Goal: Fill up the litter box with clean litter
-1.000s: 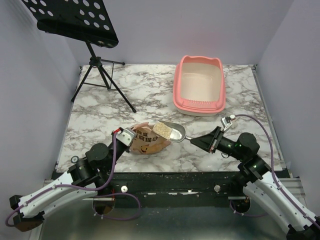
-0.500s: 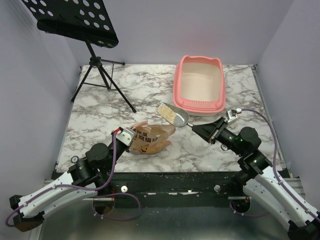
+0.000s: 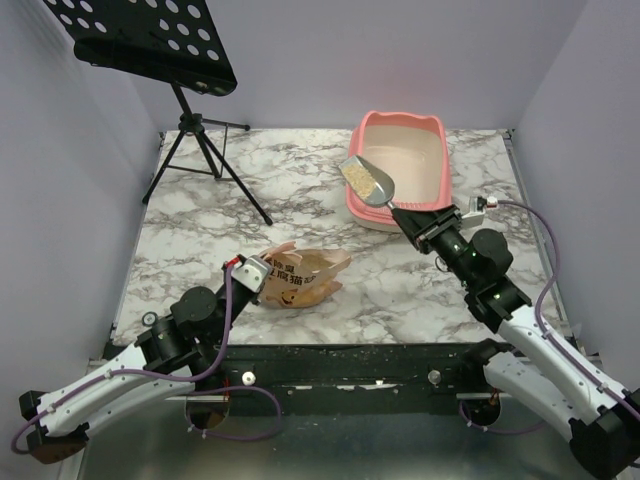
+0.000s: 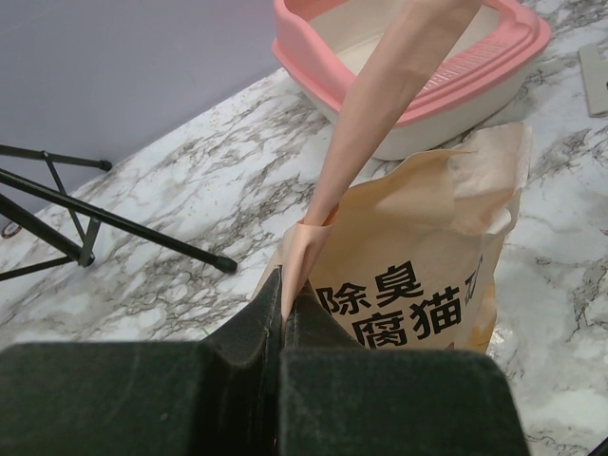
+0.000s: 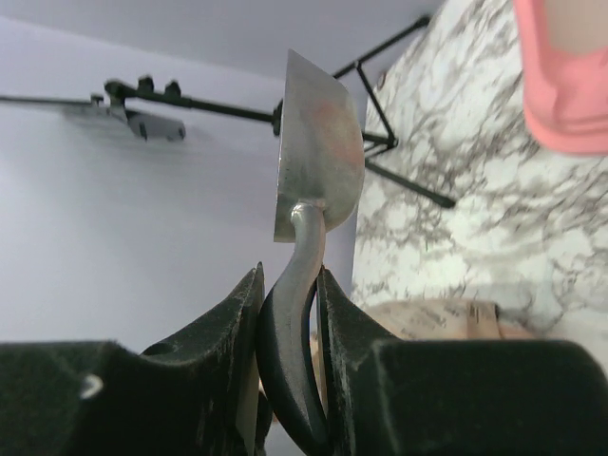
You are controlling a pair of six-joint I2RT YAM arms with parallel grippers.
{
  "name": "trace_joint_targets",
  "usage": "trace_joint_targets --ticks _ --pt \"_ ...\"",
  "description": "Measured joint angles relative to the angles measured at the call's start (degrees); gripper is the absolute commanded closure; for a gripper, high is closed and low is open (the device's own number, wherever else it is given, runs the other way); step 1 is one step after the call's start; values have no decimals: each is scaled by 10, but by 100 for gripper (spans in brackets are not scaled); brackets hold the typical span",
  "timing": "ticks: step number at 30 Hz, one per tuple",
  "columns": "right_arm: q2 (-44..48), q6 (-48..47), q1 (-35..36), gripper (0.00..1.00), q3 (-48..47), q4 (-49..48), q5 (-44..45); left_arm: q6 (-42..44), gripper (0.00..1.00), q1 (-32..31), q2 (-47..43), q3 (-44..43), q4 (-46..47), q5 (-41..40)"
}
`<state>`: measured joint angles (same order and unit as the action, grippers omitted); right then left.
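On the left, the left gripper has its jaws pressed fully together on a thin flap at the mouth of the orange-tan printed paper bag, which stands upright on the marble-patterned table. Right of the bag, the grey metal scoop hangs tilted over the near-left rim of the pink rectangular plastic litter box, which stands at the far right-centre of the table, well apart from the bag. A heap of tan-beige granules of clean litter sits in the scoop's bowl. The right gripper has its jaws partly open around the scoop's grey metal handle and clamped on it. The step in hand looks like carrying a scoopful to the box. The next move probably calls for bringing the bowl further over the pale inside and rolling the wrist so the granules slide out without spilling on the rim. The bag's inside is hidden, so how much litter is left cannot be told. Whether the box already holds litter is hard to make out, and the right wrist view shows the scoop's underside.
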<state>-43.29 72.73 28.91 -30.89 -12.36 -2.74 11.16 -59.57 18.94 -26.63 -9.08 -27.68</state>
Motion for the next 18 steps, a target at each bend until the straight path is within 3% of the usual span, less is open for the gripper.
trace_joint_targets --ticks 9,18 --pt "-64 -16 -111 99 5 -65 56 0 100 0 -1 2 2 2" --pt "-191 -116 -162 99 -15 -70 87 0 100 0 1 2 4 2"
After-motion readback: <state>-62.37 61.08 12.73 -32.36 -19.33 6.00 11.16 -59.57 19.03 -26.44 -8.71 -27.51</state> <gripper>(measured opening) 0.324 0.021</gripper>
